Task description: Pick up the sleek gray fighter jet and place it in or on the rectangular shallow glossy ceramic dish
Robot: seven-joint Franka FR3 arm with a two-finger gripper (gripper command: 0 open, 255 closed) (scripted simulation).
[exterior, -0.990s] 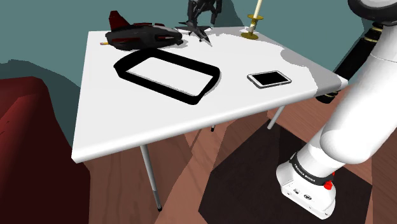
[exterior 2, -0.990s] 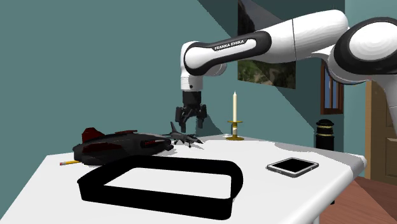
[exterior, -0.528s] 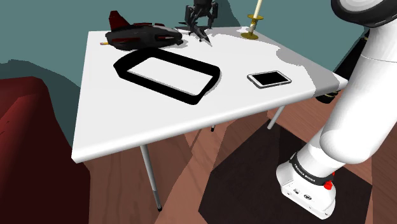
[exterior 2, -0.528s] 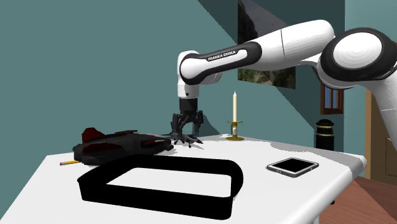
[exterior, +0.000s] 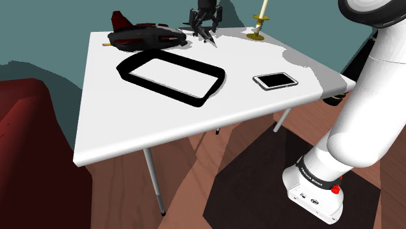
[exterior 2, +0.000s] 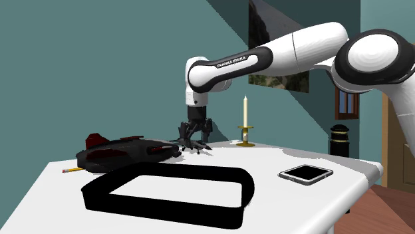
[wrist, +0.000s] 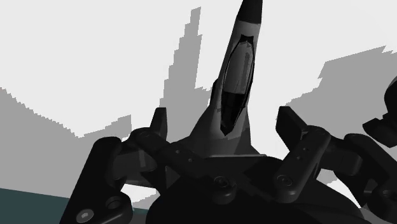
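Observation:
The small dark grey fighter jet point(exterior: 208, 34) point(exterior 2: 197, 144) stands on the white table near its far edge, just beyond the dish. My gripper point(exterior: 205, 19) point(exterior 2: 193, 135) has come straight down over it, with the open fingers straddling the fuselage. In the wrist view the jet point(wrist: 236, 70) points its nose away from the hand, and its rear lies between the fingers, which stand apart on either side. I cannot see them pressing on it. The rectangular shallow dish point(exterior: 130, 73) point(exterior 2: 166, 199), black-rimmed with a white floor, lies empty in the middle of the table.
A larger black and red spacecraft model point(exterior: 140, 36) point(exterior 2: 126, 151) sits close beside the jet, with a pencil point(exterior 2: 72, 169) at its end. A candle on a brass holder point(exterior: 260, 23) point(exterior 2: 245, 123) stands on the jet's other side. A phone point(exterior: 275, 80) point(exterior 2: 305, 173) lies near the table corner.
The gripper has dropped from above the jet down onto it, most of the way in the first half second. The jet has not moved.

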